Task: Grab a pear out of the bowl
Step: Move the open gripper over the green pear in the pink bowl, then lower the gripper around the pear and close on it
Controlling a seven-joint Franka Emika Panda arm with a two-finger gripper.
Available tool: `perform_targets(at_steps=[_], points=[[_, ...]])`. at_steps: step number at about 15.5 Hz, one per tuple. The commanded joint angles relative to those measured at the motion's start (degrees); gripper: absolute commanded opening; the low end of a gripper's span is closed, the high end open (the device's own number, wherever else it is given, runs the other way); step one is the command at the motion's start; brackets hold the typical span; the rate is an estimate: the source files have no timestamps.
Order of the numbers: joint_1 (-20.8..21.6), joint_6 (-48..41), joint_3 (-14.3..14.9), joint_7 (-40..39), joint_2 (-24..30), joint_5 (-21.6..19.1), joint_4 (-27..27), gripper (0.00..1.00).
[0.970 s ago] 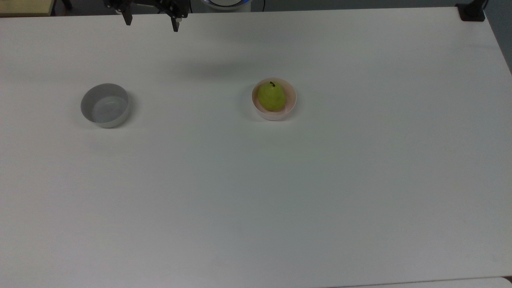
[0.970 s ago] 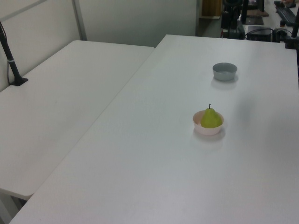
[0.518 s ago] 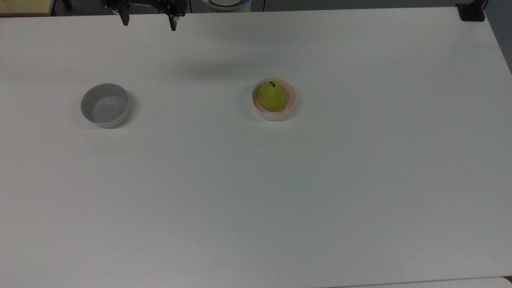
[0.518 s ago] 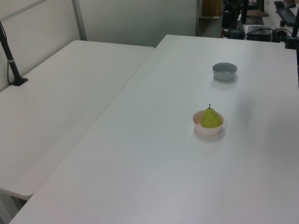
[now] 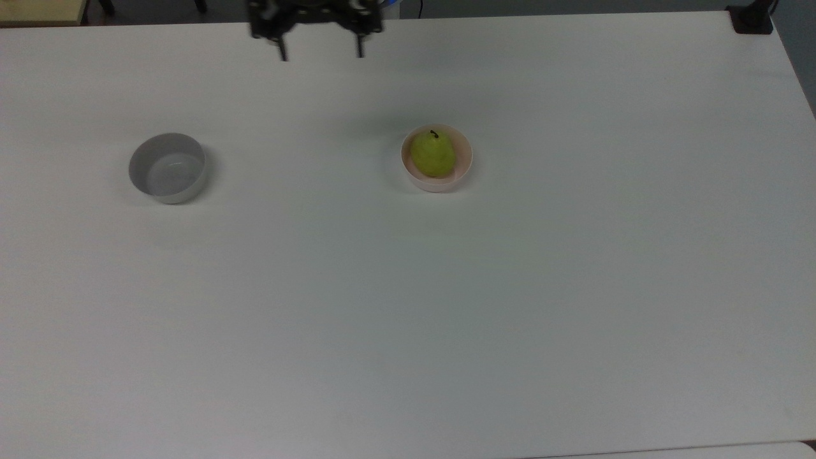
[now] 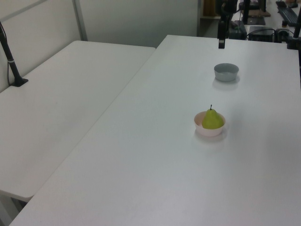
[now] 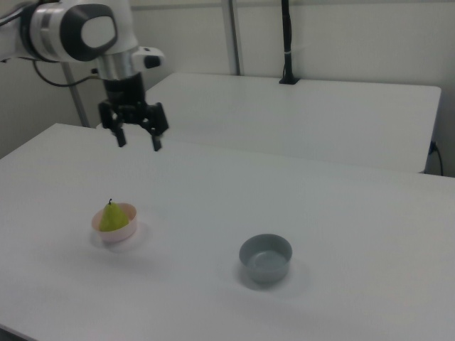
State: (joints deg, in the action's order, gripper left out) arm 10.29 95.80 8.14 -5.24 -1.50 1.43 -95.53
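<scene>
Right view: spread end effector point(image 7: 138, 140) high above pear point(image 7: 111, 217) in bowl point(image 7: 122, 232).

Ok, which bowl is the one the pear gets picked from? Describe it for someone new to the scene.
On the white table, two small bowls sit well apart. The bowl is the pale pink one toward the top view's right, holding the pear upright. The grey-white bowl holds nothing.
</scene>
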Motion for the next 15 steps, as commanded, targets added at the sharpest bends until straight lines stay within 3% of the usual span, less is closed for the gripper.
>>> perform_targets(at_steps=[1,3,8,12,15], points=[[14.7,1.1,8.3,-0.6,-0.6,-1.8,0.6,1.00],[20.5,3.5,11.2,-0.1,-1.3,-2.3,0.5,1.00],[21.1,7.5,10.4,-0.8,-6.4,-2.2,-0.3,1.00],[21.3,13.3,10.3,-3.8,-10.8,-2.0,-3.7,1.00],[23.7,14.3,10.3,-4.5,-12.7,-1.6,-7.0,1.00]])
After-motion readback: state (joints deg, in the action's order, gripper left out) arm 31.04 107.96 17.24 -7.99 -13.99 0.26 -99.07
